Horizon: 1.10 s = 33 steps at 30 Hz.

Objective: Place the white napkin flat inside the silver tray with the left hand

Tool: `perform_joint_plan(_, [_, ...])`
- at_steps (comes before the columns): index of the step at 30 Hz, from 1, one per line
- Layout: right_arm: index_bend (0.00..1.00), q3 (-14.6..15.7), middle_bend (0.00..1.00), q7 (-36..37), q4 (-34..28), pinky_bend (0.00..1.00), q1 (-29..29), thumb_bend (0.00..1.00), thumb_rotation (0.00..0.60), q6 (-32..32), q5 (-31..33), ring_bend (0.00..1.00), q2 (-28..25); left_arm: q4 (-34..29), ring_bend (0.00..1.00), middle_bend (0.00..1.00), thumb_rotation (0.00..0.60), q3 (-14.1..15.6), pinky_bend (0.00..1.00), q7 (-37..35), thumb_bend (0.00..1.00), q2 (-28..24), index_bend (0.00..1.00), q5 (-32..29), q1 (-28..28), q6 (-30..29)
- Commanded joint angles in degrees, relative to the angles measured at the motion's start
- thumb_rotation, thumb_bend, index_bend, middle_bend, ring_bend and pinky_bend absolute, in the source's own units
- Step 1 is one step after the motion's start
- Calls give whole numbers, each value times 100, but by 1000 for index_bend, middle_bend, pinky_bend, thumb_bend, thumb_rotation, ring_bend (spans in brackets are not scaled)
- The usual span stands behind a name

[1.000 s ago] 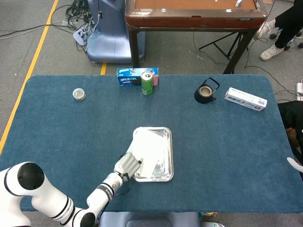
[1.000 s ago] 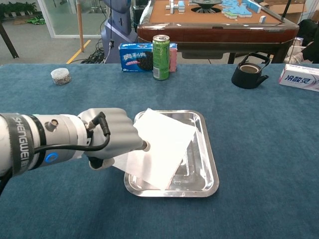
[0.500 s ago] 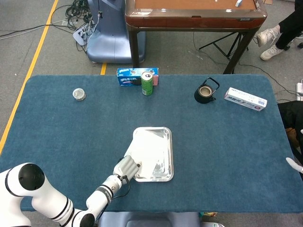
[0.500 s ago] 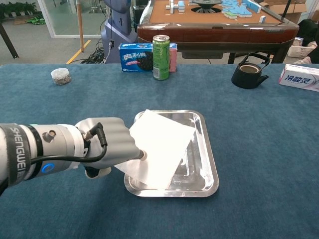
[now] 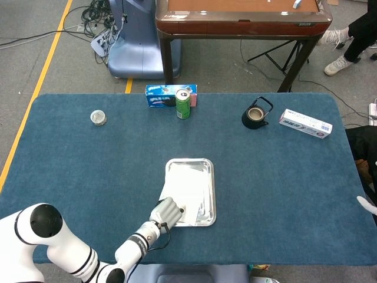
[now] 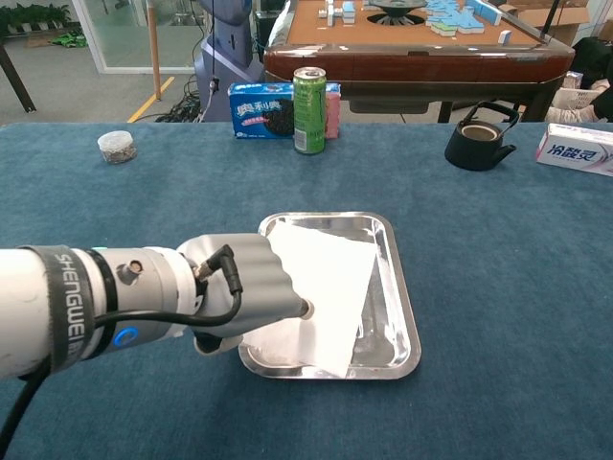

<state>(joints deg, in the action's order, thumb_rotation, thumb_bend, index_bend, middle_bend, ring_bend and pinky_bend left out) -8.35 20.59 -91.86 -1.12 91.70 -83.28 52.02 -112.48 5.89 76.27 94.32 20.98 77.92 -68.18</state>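
The left hand held the white napkin by its near edge, and the napkin lay mostly inside the silver tray on the blue surface, one corner sticking up.

Grey floor, yellow line, wooden table behind.

Probably a lab: floor cables, mahjong table.

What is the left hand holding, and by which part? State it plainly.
The left hand holds the white napkin by its near left edge, over the tray. The exact finger contact is hidden behind the hand. The right hand is not in view.
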Motion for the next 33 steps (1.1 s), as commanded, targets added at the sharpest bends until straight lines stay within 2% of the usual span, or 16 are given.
perform_joint_plan(1, [261,1,251,18,4,265,-9,72,600,4,8,168,-5,21,940,1000,600,-29,1000,25,490,51,126,-32,28,3])
perform_joint_plan(7, [261,19,251,92,78,265,-37,72,600,48,-29,168,20,118,940,1000,600,-110,1000,36,490,83,126,-153,85,60])
perform_joint_plan(24, [261,45,251,103,131,265,-66,73,600,62,-37,168,57,123,940,1000,600,41,1000,-38,490,-40,126,-159,-1,-10])
perform_joint_plan(33, [261,41,251,86,107,264,-63,72,600,58,-35,168,49,186,940,1000,600,2,1000,-19,490,71,126,-214,25,61])
